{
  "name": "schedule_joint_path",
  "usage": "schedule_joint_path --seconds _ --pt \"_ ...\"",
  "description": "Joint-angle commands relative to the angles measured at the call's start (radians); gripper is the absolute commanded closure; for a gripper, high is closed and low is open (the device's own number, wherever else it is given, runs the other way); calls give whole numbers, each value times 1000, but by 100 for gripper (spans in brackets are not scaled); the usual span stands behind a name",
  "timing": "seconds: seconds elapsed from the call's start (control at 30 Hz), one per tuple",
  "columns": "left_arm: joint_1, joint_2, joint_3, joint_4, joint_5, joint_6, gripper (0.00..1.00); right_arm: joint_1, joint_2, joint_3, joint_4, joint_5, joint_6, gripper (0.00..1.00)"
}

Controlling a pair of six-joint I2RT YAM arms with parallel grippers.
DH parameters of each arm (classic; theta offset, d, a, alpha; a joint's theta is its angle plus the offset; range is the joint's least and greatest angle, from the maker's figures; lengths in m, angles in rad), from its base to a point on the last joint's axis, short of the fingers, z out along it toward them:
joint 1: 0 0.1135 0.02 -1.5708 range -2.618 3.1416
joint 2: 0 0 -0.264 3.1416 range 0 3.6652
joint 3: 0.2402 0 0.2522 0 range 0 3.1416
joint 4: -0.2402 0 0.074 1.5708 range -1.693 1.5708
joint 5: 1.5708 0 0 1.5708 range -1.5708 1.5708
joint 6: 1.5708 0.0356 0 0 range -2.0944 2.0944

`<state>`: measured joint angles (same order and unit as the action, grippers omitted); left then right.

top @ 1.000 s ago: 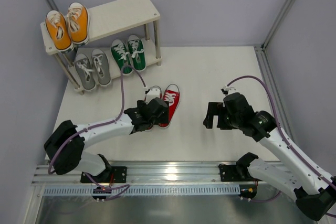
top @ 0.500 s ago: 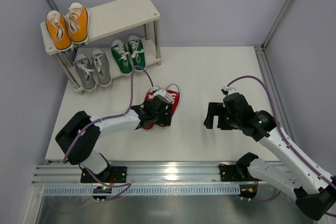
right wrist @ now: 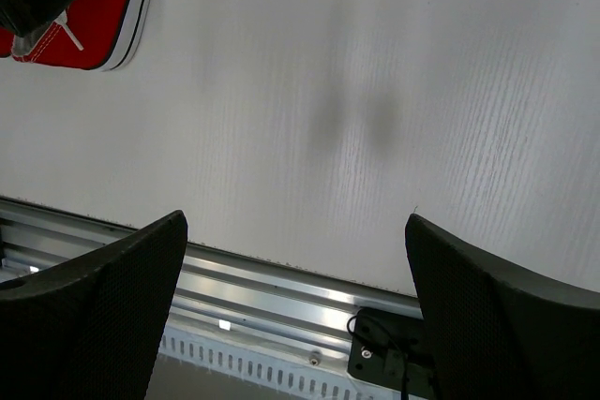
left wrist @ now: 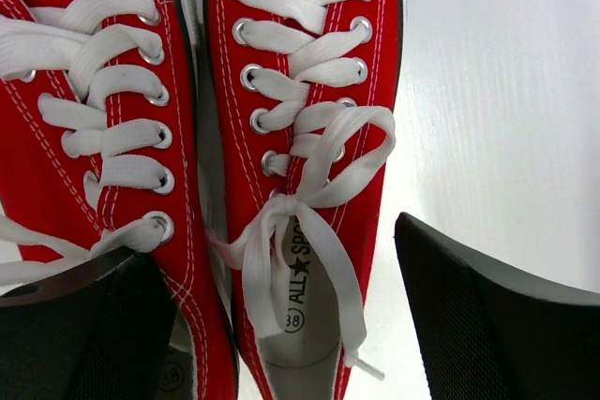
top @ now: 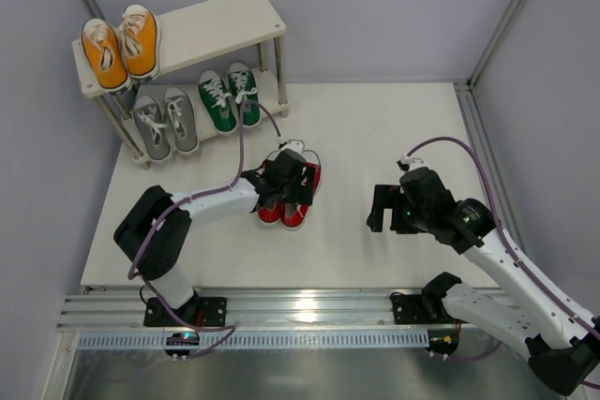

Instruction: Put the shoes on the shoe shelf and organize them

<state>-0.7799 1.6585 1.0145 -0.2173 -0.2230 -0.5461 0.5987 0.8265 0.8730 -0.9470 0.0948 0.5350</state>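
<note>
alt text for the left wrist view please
Two red shoes with white laces lie side by side on a white table, seen from above. Black fingers stand wide apart at the bottom corners, the right-hand shoe between them.

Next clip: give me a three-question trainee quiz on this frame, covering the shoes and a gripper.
1. True or false: the red shoes stand on the shelf.
2. How many pairs are on the shelf? A one; B two; C three.
3. Fill in: the left gripper, above the red shoes, is ___.
Key: 1 false; 2 C; 3 open.
</note>
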Motion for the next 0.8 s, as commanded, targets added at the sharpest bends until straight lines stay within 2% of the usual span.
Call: schedule_joint_path --seconds 0.0,0.13,0.27,0.37,0.6,0.77 --pt "13 21 58 50 13 29 14 4 -10 20 -7 28 -10 2" --pt "19 17 53 22 2 37 16 6 -18 15 -15 36 -13 2" --pt "45 -37 -14 29 -24 20 16 4 -18 12 -7 31 -13 2" --pt "79 -81 -39 35 -4 -26 13 6 -9 15 -6 23 -15 2" --pt "137 -111 -4 -39 122 -89 11 4 -7 20 -7 19 -18 2" --pt "146 -105 13 -67 198 -74 15 4 -13 20 -15 20 -18 2"
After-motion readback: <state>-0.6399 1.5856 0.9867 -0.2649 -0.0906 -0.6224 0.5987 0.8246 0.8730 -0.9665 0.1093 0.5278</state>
